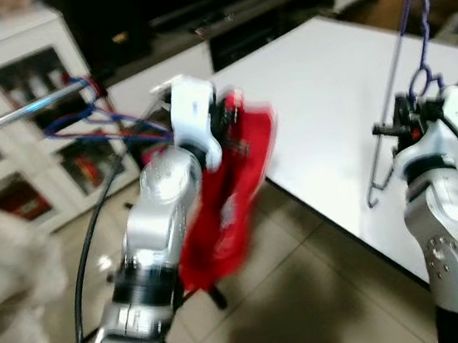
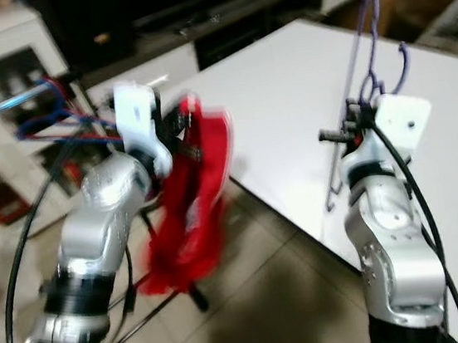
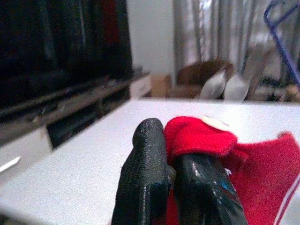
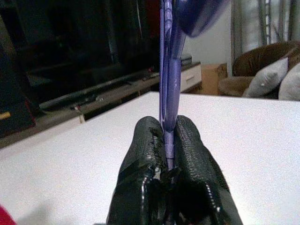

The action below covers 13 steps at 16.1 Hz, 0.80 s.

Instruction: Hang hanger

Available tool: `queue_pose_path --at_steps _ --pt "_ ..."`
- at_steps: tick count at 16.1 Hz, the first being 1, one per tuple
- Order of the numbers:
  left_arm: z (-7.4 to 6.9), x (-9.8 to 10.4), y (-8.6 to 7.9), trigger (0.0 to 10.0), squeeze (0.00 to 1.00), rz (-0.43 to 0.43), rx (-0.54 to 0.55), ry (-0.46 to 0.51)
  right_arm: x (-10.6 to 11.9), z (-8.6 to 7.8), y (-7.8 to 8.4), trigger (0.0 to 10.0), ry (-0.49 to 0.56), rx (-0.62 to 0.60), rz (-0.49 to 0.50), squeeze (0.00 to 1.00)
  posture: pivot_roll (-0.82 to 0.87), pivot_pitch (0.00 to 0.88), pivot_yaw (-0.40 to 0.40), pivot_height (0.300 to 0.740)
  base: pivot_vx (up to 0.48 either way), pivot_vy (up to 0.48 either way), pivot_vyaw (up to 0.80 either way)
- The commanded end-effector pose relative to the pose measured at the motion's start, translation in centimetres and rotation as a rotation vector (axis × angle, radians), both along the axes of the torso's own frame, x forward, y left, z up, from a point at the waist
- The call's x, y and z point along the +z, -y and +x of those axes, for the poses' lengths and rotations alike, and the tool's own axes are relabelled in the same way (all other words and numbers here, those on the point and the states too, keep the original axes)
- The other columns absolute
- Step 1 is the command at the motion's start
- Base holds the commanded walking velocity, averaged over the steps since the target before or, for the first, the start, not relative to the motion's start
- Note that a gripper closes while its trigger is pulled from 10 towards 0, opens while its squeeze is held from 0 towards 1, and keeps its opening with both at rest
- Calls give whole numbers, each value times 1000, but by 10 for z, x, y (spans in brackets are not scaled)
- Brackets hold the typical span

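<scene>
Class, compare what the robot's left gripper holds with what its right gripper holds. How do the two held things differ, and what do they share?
The left gripper pinches a red cloth, soft and drooping toward the floor; the right gripper pinches a purple hanger, a thin, rigid frame standing upright. The cloth hangs beside the white table; the hanger is over it. Both are clamped between shut black fingers.
</scene>
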<state>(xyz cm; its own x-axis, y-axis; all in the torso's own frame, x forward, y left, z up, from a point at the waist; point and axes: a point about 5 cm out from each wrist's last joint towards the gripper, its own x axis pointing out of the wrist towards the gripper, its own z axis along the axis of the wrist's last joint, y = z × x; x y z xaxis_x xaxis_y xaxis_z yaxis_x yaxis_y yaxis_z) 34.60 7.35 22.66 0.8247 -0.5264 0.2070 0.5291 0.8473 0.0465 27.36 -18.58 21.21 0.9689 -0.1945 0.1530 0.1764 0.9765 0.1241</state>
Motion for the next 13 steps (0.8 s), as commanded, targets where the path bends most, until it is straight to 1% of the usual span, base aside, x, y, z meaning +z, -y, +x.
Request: queue_pose_path --at_steps 1,2,3,4,5,7,8,9,10,11,12,13 --pt "7 1 -4 10000 0 -20 6 -7 2 0 -5 10000 4 20 -9 0 -25 0 79 740 281 0 -800" --pt "21 14 0 10000 0 -21 -5 20 4 1 -4 10000 9 14 -10 0 -27 0 82 740 285 0 -800" --pt "35 36 4 10000 0 -34 -13 63 6 2 -2 10000 14 8 -11 0 -29 0 80 740 281 0 -800" --pt "41 51 7 10000 0 -44 -22 94 7 3 -1 10000 17 5 -11 0 -31 0 77 740 277 0 -800" --pt "49 113 14 10000 0 -165 -69 201 8 3 1 10000 20 -6 -16 0 -31 0 79 740 281 0 -800" --pt "43 176 15 10000 0 -321 -135 310 7 2 3 10000 21 -14 -20 0 -34 0 84 740 263 0 -800" --pt "33 225 7 10000 0 -410 -168 410 7 0 2 10000 21 -18 -17 0 -44 0 87 740 0 0 -800" --pt "31 231 5 10000 0 -417 -169 422 7 0 1 10000 21 -18 -16 0 -45 0 87 740 0 0 -800" --pt "33 233 2 10000 0 -395 -143 433 7 0 -1 10000 20 -13 -13 0 -46 0 87 740 0 0 -800" --pt "36 229 0 10000 0 -377 -130 425 6 0 -3 10000 17 -6 -11 0 -43 0 80 740 0 0 -800" --pt "46 211 -4 10000 0 -330 -85 373 5 0 -6 10000 12 11 -9 0 -34 0 69 740 0 0 -800" --pt "56 187 -7 10000 0 -267 -45 317 3 1 -10 10000 7 26 -8 0 -26 0 59 740 0 0 -800"
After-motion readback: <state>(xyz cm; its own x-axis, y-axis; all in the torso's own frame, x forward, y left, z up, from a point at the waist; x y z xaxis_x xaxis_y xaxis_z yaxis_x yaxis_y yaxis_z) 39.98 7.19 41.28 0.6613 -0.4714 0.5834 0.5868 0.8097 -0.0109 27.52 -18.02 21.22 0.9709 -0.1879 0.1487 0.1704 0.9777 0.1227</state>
